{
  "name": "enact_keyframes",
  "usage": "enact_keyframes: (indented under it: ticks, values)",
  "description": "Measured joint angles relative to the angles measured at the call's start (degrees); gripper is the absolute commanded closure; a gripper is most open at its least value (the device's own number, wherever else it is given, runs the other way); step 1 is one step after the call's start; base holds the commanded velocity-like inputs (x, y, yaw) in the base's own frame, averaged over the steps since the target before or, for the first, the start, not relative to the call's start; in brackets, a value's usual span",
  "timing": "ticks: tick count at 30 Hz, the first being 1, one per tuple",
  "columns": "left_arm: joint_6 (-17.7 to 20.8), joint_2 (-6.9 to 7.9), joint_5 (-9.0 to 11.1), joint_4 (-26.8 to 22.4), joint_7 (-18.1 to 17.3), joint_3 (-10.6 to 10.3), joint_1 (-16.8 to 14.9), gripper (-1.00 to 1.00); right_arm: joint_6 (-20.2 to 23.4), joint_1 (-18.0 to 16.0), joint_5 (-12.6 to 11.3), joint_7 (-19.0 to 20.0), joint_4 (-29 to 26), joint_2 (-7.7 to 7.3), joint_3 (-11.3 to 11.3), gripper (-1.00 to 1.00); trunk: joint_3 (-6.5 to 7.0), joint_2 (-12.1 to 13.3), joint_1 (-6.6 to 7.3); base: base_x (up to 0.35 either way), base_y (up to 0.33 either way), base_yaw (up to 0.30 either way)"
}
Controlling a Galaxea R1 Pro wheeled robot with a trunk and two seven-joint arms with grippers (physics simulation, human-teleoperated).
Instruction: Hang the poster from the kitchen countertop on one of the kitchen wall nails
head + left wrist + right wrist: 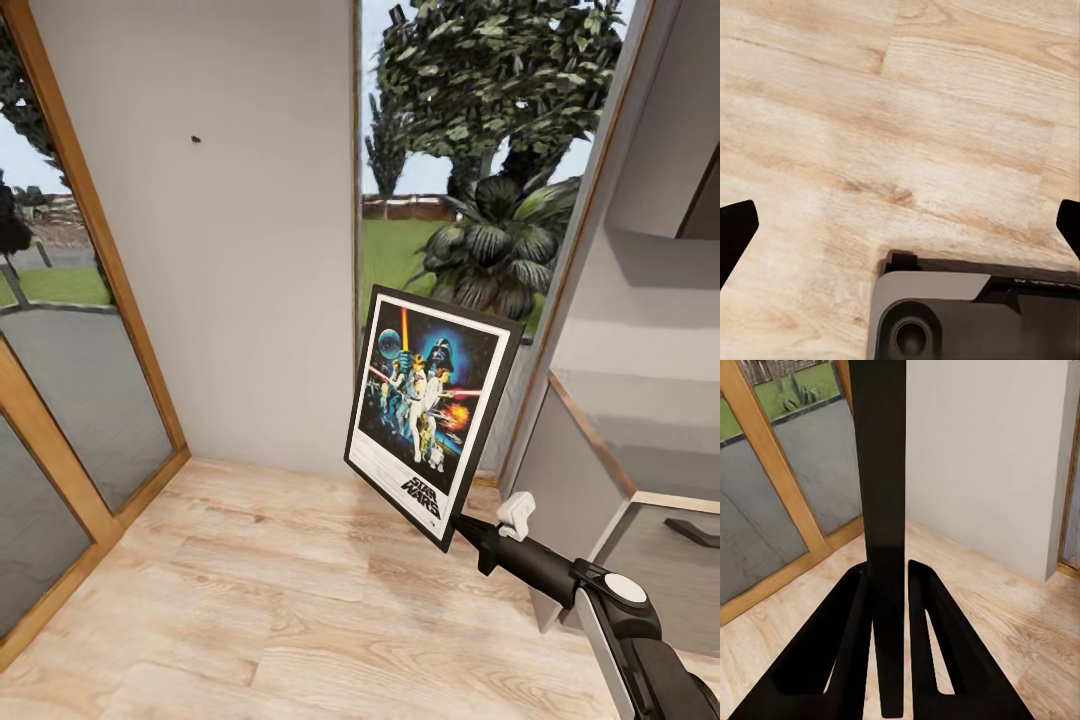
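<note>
Pale wood plank floor (260,600) runs to the grey wall (250,250) & wood-framed glass doors (60,420) at left. Nothing lies on it in head view. Left wrist cam: same planks (907,112) w/ a dark grey part of the robot over them.

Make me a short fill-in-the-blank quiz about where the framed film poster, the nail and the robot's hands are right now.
1. The black-framed Star Wars poster is gripped by the robot's ____ hand.
2. The tiny dark nail sticks out of the pale grey ____.
3. The left hand hangs above the light wooden ____.

Answers: right; wall; floor
</note>
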State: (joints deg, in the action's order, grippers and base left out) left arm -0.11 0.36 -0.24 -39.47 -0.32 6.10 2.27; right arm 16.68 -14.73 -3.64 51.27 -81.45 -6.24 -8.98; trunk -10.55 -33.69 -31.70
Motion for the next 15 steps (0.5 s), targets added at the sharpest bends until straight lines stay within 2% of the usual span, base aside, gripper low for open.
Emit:
enact_keyframes:
  ticks: [15]
  values:
    - [0.0, 0.0, 0.0, 0.0, 0.0, 0.0, 0.0, -1.0, 0.0, 0.0, 0.0, 0.0, 0.0, 0.0, 0.1, 1.0, 2.71, 6.0, 3.3, 0.0, 0.0, 0.0]
